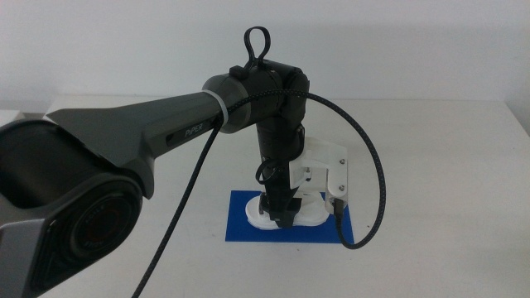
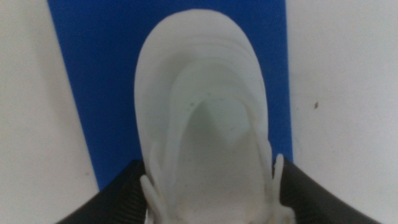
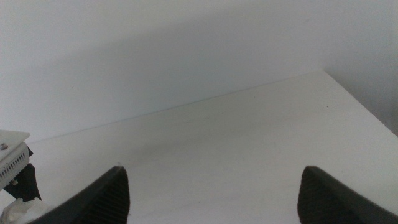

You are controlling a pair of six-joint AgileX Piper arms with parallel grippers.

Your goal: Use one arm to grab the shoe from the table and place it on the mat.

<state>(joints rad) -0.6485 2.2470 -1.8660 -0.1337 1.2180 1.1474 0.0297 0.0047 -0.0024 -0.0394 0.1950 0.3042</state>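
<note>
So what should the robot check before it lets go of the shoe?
1. Shoe is over the mat: ok, blue shows on both sides of it in the left wrist view.
2. Shoe rests flat on the mat: cannot tell, the arm hides part of it in the middle view.
3. Left gripper holds the shoe: ok, its jaws sit against both sides.
4. Whole shoe is inside the mat's edges: ok, both ends show on the blue in the middle view.
5. Right gripper is out of the way: ok, open over bare table.
</note>
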